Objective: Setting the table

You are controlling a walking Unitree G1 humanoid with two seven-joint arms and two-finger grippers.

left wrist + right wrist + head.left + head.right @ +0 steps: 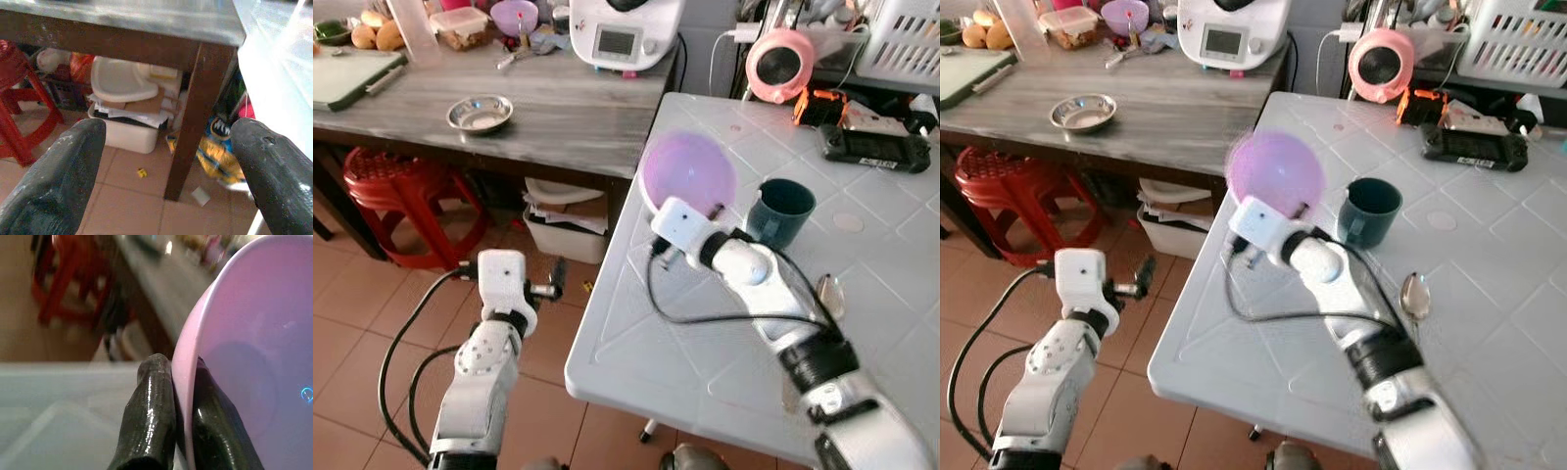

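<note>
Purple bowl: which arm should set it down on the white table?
Right. The right gripper already pinches the purple bowl rim over the white table, beside the green cup. The left gripper hangs open off the table edge.

The bowl is held above the table (724,372), left of the cup (781,211), spoon (830,294) nearer.

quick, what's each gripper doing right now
left gripper: open, holding nothing, out over the floor beside the white table.
right gripper: shut on the rim of the pink bowl.
</note>
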